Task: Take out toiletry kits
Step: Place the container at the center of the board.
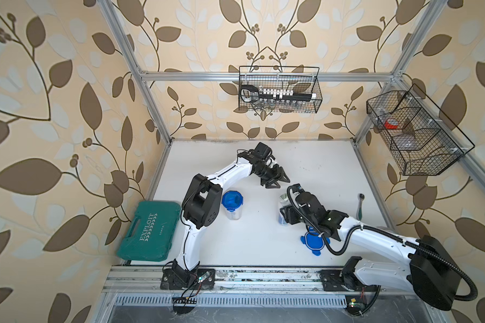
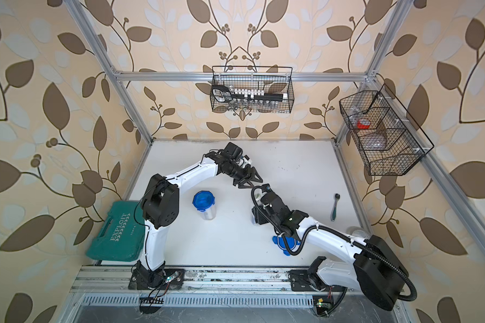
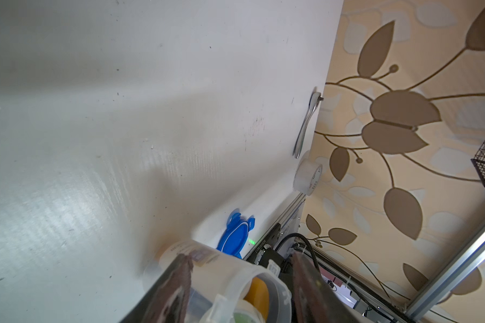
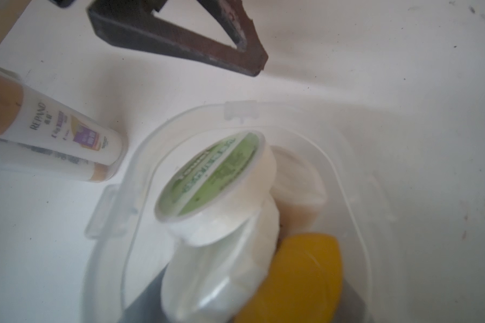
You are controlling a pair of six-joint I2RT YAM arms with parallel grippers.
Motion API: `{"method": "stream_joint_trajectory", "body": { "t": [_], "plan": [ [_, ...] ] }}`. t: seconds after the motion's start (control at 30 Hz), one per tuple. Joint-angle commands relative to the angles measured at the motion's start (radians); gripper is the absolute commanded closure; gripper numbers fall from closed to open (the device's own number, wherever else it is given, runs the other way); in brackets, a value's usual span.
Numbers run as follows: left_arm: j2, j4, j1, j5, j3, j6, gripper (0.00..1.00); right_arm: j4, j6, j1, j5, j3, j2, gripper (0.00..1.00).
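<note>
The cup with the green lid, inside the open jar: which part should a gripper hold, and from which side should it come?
Probably grip the cup by its white wall just under the lid rim, entering through the open mouth of the clear jar. It leans tilted above the other items, and the jar wall blocks other sides.

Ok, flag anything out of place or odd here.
A ratchet wrench and a tape roll sit at the table edge, tools among toiletries. A blue lid lies loose on the table, off its jar. Nothing looks spilled or broken.
</note>
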Motion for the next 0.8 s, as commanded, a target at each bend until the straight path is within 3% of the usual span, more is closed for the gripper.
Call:
{"method": "stream_joint_trajectory", "body": {
  "t": [0.0, 0.23, 0.47, 0.67, 0.77],
  "plan": [
    [0.042, -0.048, -0.01, -0.061, 0.086, 0.051, 0.41, -0.057, 0.025, -0.068, -0.084, 0.053, 0.066, 0.38],
    [0.187, -0.097, -0.008, -0.138, 0.222, 0.108, 0.44, -0.202, 0.033, -0.208, -0.238, 0.176, 0.246, 0.42],
    [0.261, -0.095, -0.005, -0.132, 0.222, 0.102, 0.45, -0.217, 0.043, -0.332, -0.393, 0.24, 0.382, 0.39],
    [0.303, -0.09, 0.008, -0.125, 0.221, 0.095, 0.45, -0.22, 0.048, -0.395, -0.474, 0.283, 0.478, 0.31],
    [0.305, -0.088, 0.01, -0.122, 0.219, 0.096, 0.45, -0.235, 0.043, -0.405, -0.474, 0.29, 0.467, 0.21]
  ]
}}
